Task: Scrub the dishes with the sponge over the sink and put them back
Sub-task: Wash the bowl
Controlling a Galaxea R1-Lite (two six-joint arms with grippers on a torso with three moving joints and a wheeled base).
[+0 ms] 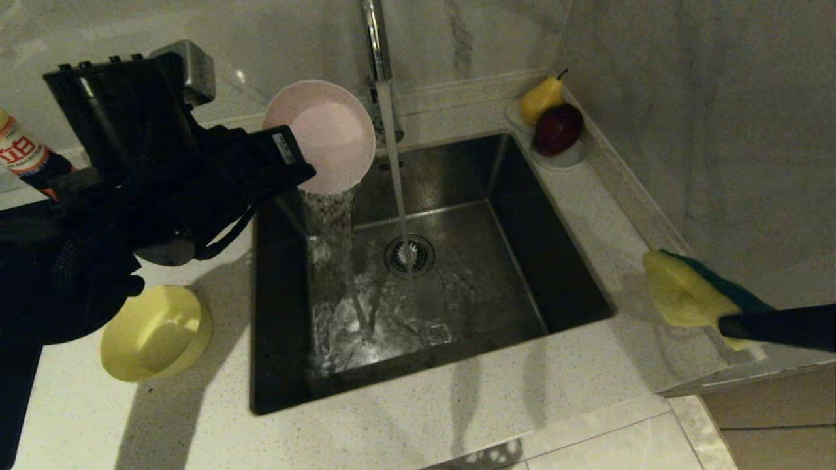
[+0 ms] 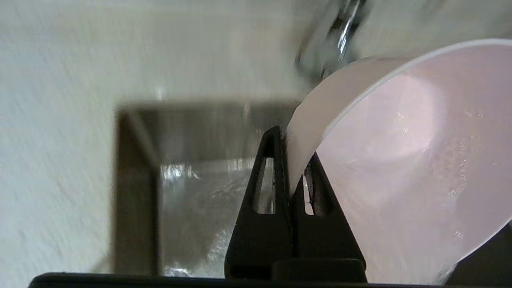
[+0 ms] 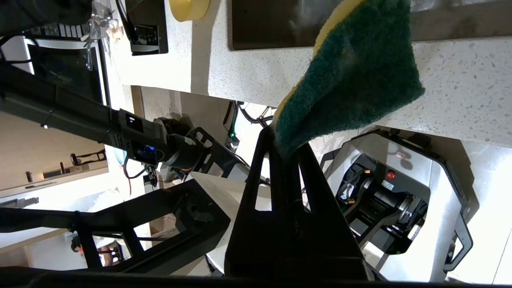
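Note:
My left gripper (image 2: 294, 148) is shut on the rim of the pale pink bowl (image 1: 323, 134). It holds the bowl tipped on its side above the back left of the sink (image 1: 562, 261), and water spills from the bowl into the basin. The tap (image 1: 375, 39) runs a thin stream onto the drain strainer (image 1: 409, 254). A yellow bowl (image 1: 155, 333) stands on the counter left of the sink. Over the counter to the right of the sink, my right gripper (image 3: 286, 146) is shut on one end of the sponge (image 3: 356, 76), whose yellow face shows in the head view (image 1: 686, 294).
A pear (image 1: 541, 98) and a red apple (image 1: 557, 128) sit on white saucers at the sink's back right corner. A labelled bottle (image 1: 23, 153) stands at the far left. The marble wall rises close behind and to the right.

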